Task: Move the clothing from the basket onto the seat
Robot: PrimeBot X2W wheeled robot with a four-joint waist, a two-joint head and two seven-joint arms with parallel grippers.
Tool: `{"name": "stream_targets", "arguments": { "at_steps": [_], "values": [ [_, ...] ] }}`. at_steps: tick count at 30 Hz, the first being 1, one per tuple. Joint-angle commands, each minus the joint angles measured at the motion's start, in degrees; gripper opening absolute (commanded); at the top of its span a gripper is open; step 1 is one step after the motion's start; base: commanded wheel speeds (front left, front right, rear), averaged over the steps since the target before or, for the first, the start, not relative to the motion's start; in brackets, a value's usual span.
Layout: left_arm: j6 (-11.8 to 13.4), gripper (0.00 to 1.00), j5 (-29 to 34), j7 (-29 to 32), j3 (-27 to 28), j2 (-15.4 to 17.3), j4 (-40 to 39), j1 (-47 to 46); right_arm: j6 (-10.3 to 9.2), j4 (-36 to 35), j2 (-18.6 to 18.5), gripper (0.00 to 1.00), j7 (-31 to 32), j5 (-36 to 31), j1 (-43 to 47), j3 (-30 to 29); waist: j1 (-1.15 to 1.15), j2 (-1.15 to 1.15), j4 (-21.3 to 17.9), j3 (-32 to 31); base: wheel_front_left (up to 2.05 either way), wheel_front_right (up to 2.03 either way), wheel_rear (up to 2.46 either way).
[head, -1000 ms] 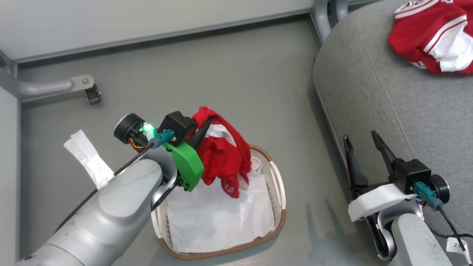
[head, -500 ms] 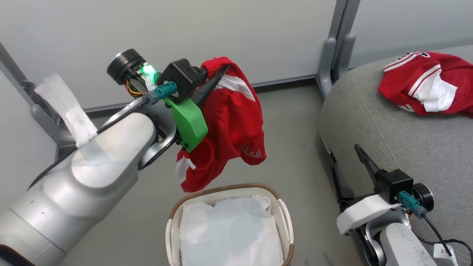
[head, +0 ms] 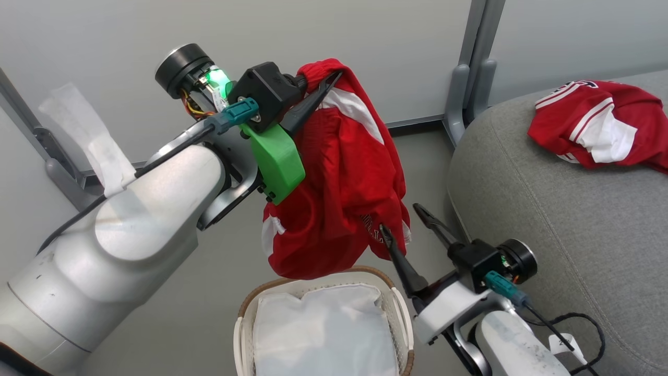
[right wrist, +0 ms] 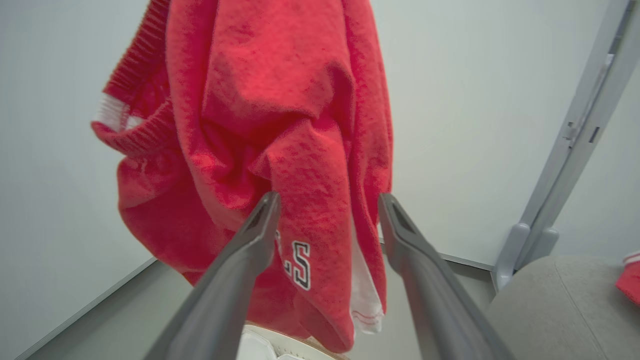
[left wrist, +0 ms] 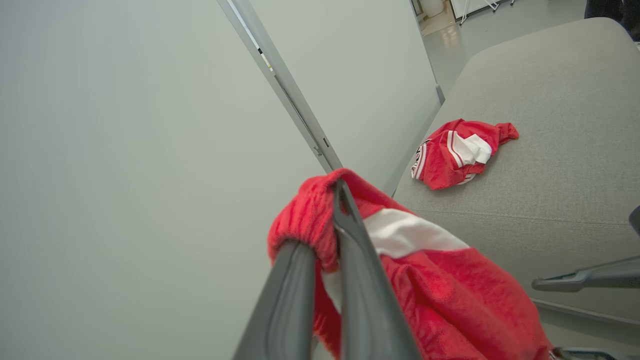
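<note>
Hanging garment (head: 339,198) pinched in left claw (head: 326,81); second garment (head: 595,125) on seat (head: 548,209); right claw (head: 400,216) wide.

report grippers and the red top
Left gripper shut on red top. Top hangs over basket. Right gripper open at its lower edge, toward the seat.

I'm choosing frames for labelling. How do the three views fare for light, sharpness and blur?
Head view: even, soft light, all sharp, a green light glowing on the left wrist. Left wrist view: left tool blurs toward the lens, seat is crisp. Right wrist view: right tool soft at the bottom edge, garment grainy but its lettering readable.
</note>
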Motion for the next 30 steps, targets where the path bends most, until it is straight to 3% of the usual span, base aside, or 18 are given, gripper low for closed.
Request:
{"name": "stream_targets", "arguments": {
  "at_steps": [1, 16, 17, 18, 19, 20, 27, 28, 29, 30],
  "values": [
    [0.41, 0.00, -0.32, 0.15, 0.13, 0.28, -0.35, -1.14, -0.07, 0.57, -0.35, 1.00, -0.28, 0.01, -0.97, 1.13, 0.00, 0.00, 0.07, -0.08, 0.00, 0.00, 0.00],
    [0.30, 0.00, -0.20, 0.27, -1.28, -1.61, -3.51, -1.91, -0.07, 12.32, -0.28, 1.00, -0.28, -0.43, -14.31, 7.18, 0.00, 0.00, 2.61, -0.51, 0.00, 0.00, 0.00],
    [0.37, 0.00, -0.43, 0.24, -1.34, -1.56, -3.29, -1.52, -0.07, 12.63, -0.28, 0.78, -0.28, 0.01, -14.99, 7.86, 0.00, 0.00, 2.75, -0.50, 0.00, 0.00, 0.00],
    [0.44, 0.00, -0.57, 0.22, -1.38, -1.47, -3.10, -1.20, -0.07, 12.84, -0.28, 0.78, -0.28, 0.28, -15.52, 8.35, 0.00, 0.00, 2.84, -0.49, 0.00, 0.00, 0.00],
    [0.53, 0.00, -0.74, 0.10, -1.41, -1.35, -2.87, -0.80, -0.07, 13.09, -0.29, 0.28, -0.28, 0.61, -15.92, 8.88, 0.00, 0.00, 2.94, -0.48, 0.00, 0.00, 0.00],
    [0.79, 0.00, -1.11, -0.04, -1.36, -1.12, -2.48, -0.12, -0.07, 13.47, -0.29, 0.00, -0.28, 0.94, -16.51, 9.35, 0.00, 0.00, 3.06, -0.44, 0.00, 0.00, 0.00],
    [2.06, 0.03, -3.81, -1.41, -0.45, 0.71, -0.13, 4.39, -0.07, 11.94, -0.29, 0.00, -0.28, 0.56, -16.91, 8.03, 0.00, 0.00, 2.15, -0.09, 0.00, 0.00, 0.00],
    [2.25, 0.11, -4.17, -1.68, -0.27, 0.94, 0.17, 4.97, -0.07, 11.76, -0.28, 0.00, -0.28, 0.43, -16.83, 7.61, 0.00, 0.00, 1.97, -0.06, 0.00, 0.00, 0.00],
    [2.46, 0.27, -4.69, -2.21, 0.02, 1.19, 0.54, 5.73, -0.07, 11.44, -0.34, 0.00, -0.28, 0.29, -16.72, 7.03, 0.00, 0.00, 1.74, 0.00, 0.00, 0.00, 0.00],
    [2.62, 0.51, -5.12, -2.59, 0.29, 1.36, 0.73, 6.43, -0.07, 11.20, -0.47, 0.00, -0.28, 0.17, -16.64, 6.58, 0.00, 0.00, 1.56, 0.05, 0.00, 0.00, 0.00]
  ]
}}
